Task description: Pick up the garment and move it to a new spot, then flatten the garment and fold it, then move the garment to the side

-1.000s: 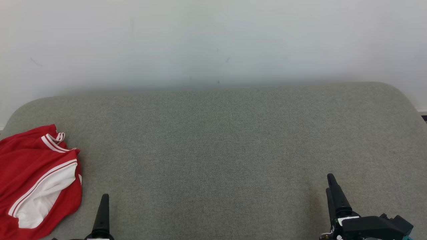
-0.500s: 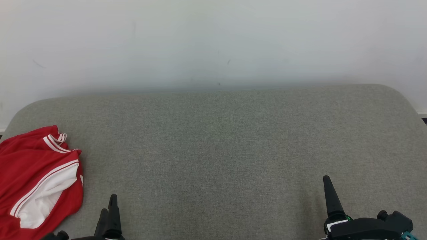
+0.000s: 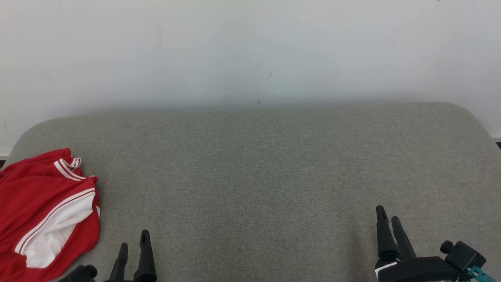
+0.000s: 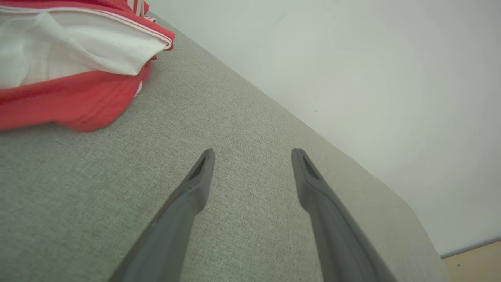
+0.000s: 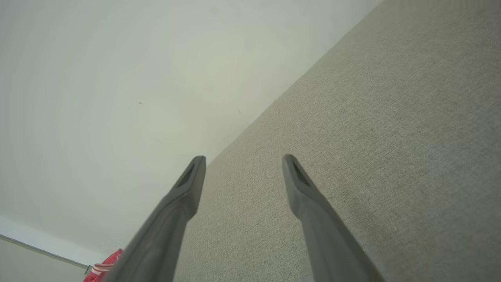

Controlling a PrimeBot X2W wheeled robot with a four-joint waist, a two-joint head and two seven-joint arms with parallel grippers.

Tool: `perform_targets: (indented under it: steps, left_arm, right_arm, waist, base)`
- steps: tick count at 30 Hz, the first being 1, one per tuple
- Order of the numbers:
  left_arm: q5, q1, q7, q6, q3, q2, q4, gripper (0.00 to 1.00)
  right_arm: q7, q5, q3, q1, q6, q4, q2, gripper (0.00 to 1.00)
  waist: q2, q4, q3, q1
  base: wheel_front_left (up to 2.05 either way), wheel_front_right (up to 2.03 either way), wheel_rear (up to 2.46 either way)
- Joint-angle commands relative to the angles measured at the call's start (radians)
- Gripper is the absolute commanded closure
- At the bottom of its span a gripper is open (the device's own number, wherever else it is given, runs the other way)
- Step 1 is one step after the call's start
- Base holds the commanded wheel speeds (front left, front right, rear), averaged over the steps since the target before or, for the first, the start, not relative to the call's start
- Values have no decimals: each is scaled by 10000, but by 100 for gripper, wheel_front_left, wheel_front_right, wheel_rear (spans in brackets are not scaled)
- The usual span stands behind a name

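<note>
Red garment (image 3: 35,188) lies crumpled on the grey cushion (image 3: 250,164), just left of the left gripper (image 3: 134,239). It and the right gripper (image 3: 387,214) both gape wide, empty.

Bare grey table (image 3: 254,164) stretches ahead of both claws, open running room all the way between the left claw (image 3: 134,239) and the right claw (image 3: 387,213). To the left claw's outer side sits the heaped red-and-white garment (image 3: 43,196), the one lump in the way. Straight ahead, the white wall (image 3: 250,51) blocks past the table's far edge.

Plain indoor room: grey upholstered surface (image 3: 274,164) against bare white wall (image 3: 250,47)
</note>
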Motion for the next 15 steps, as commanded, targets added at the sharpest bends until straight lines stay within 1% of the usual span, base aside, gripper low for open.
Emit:
perform_targets:
  steps: [1,6,15]
  left_arm:
    - [323,-11,-96,35,-41,39,-97,0]
    - [1251,-2,-245,125,-165,70,-121,0]
    - [2729,43,-515,198,-440,309,-49,0]
  right_arm:
    - [-100,-306,10,-27,56,-137,-17,0]
    - [-244,-1275,38,2,59,-216,-17,0]
    - [-509,-2795,135,93,64,-200,-19,0]
  waist:
    - [0,3,-5,0]
    - [0,12,-25,0]
    - [0,36,-62,0]
  base:
    - [0,0,0]
    - [0,0,0]
    - [0,0,0]
